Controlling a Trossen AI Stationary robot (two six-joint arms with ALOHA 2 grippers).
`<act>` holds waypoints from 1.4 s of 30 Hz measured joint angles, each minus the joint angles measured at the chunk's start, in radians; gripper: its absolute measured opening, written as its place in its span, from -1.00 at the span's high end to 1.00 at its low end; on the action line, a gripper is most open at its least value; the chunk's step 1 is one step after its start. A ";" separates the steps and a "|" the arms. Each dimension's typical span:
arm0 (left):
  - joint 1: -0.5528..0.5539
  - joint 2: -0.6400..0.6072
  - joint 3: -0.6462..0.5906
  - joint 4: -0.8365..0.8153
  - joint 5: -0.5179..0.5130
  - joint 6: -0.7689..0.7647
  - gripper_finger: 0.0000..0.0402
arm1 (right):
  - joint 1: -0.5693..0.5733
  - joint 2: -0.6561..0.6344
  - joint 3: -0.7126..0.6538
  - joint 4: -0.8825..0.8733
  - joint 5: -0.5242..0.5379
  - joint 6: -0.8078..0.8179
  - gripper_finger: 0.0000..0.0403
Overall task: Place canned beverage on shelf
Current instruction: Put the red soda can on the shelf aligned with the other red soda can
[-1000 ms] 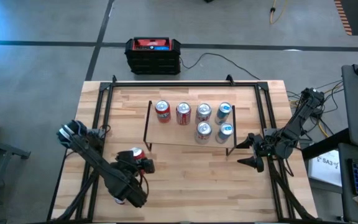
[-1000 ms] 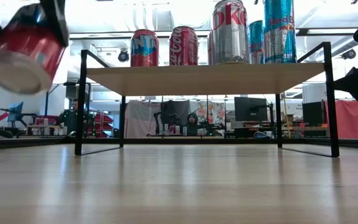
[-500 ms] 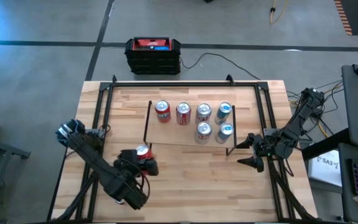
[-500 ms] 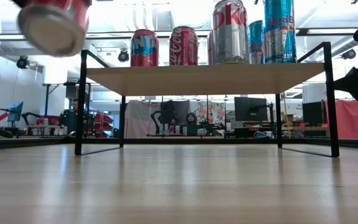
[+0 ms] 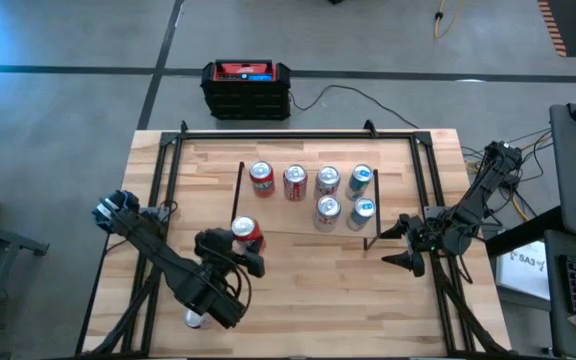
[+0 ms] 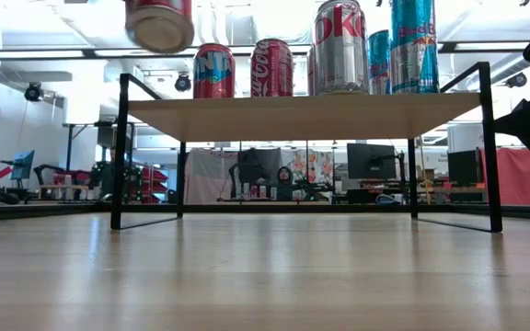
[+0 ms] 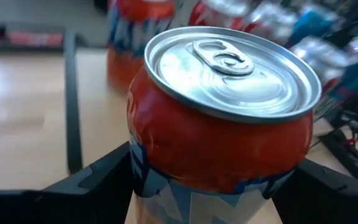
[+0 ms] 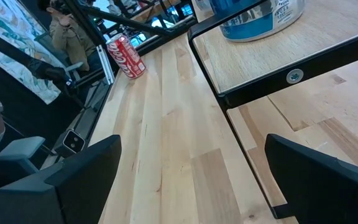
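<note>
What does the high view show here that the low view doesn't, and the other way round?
Only the high view shows the left gripper shut on the red can at the shelf's front-left corner, the open right gripper waiting beside the shelf's right end, and the black-and-red box on the floor. Only the low view shows the held can lifted above the shelf board, plus the room beyond. Both show the six cans already standing on the shelf.

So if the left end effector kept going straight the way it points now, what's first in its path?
The left end effector holds a red can at the shelf's front-left corner. Straight ahead, its wrist view shows the red-and-blue can at the shelf's left end, probably met first, though depth is unclear.
</note>
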 joint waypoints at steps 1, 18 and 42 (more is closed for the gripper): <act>0.003 0.001 0.000 0.000 -0.027 0.026 -0.43 | 0.000 0.000 0.000 0.000 0.000 0.000 -0.91; 0.109 0.061 -0.042 0.001 -0.170 0.158 -0.43 | 0.000 0.000 0.000 0.000 0.000 0.000 -0.91; 0.210 0.081 -0.113 0.018 -0.107 0.051 -0.43 | 0.000 0.000 0.000 0.000 0.000 0.000 -0.91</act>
